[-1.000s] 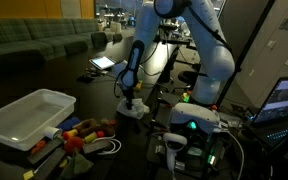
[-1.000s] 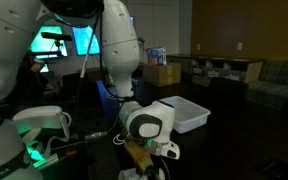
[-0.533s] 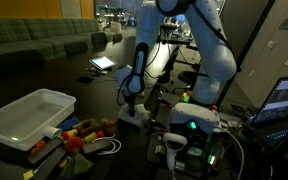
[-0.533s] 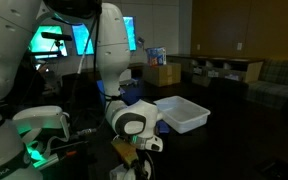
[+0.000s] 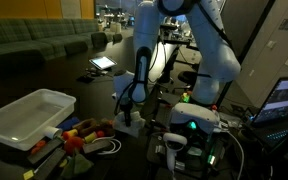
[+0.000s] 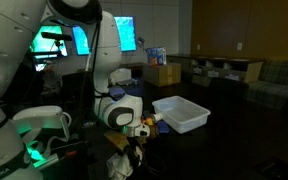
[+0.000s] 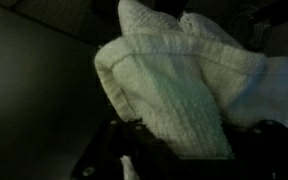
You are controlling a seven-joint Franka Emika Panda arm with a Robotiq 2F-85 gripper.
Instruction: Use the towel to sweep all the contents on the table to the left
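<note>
A white towel (image 7: pixel 169 75) fills the wrist view, bunched in folds, and its lower end runs down between the dark jaws of my gripper (image 7: pixel 184 150). In both exterior views the gripper (image 5: pixel 127 108) (image 6: pixel 134 148) hangs low over the dark table, shut on the towel (image 5: pixel 127 123) (image 6: pixel 118 166), which drags beneath it. The table's contents, several small colourful objects (image 5: pixel 81 131) and a white coiled cable (image 5: pixel 105 147), lie just left of the towel in an exterior view.
A white plastic bin (image 5: pixel 29 115) (image 6: pixel 181 112) stands on the table beyond the small objects. The robot's base and control box with green lights (image 5: pixel 194 125) are close by. A laptop (image 5: pixel 284 100) and cardboard boxes (image 6: pixel 162 73) stand further off.
The gripper with the towel has slid along the table towards the colourful objects and the bin.
</note>
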